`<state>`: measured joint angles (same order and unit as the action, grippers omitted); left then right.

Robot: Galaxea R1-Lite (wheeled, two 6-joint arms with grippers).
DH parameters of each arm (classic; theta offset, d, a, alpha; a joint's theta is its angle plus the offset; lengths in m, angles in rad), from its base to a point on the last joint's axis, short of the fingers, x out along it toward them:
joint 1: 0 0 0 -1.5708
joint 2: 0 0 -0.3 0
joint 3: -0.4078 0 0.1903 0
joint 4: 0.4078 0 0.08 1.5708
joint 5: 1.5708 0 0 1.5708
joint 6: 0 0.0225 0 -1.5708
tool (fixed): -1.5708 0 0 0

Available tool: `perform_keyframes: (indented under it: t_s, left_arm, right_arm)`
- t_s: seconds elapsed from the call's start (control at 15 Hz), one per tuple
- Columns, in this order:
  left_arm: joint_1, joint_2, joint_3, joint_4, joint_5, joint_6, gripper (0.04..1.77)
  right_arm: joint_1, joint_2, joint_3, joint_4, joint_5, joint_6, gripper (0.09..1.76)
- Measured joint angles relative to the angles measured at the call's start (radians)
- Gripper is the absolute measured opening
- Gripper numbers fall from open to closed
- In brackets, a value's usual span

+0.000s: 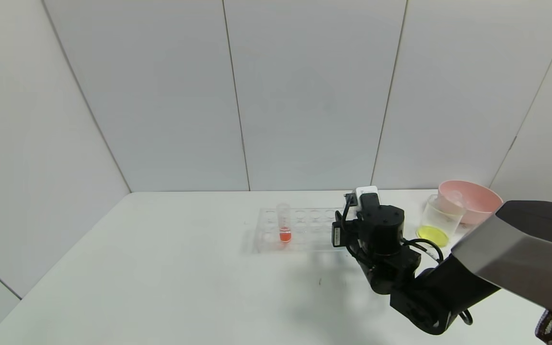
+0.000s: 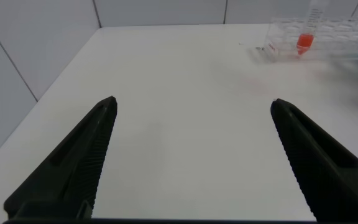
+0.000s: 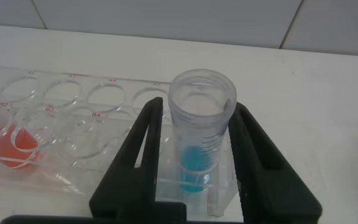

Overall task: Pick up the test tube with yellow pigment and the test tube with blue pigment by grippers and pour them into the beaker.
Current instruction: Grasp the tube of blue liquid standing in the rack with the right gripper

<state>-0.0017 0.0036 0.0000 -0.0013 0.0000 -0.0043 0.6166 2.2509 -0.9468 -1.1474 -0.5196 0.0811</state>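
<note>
Right gripper (image 3: 199, 152) jaws clamp blue-pigment test tube (image 3: 201, 134) upright in rack (image 3: 73, 106)

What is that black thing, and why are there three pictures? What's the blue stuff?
It's a robot with two arms. One picture comes from a camera on its head, the other two from cameras on its wrists.

On the white table sits a clear rack with holes for tubes. A tube with orange liquid stands in it. Nearby are a beaker with yellow liquid at the bottom and a pink bowl.

The right gripper has its two black fingers against the sides of the test tube with blue pigment, which stands in the rack. The left gripper is open over bare table, holding nothing.
</note>
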Motion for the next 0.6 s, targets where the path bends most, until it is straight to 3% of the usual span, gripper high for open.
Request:
perform_keyframes:
  t_s: [0.07, 0.6]
  left_arm:
    - [0.000, 0.000, 0.000, 0.000, 0.000, 0.000, 1.76]
    - [0.000, 0.000, 0.000, 0.000, -0.001, 0.000, 1.76]
  right_arm:
    - [0.000, -0.002, 0.000, 0.001, -0.001, 0.000, 0.49]
    - [0.003, -0.057, 0.011, 0.001, 0.000, -0.033, 0.49]
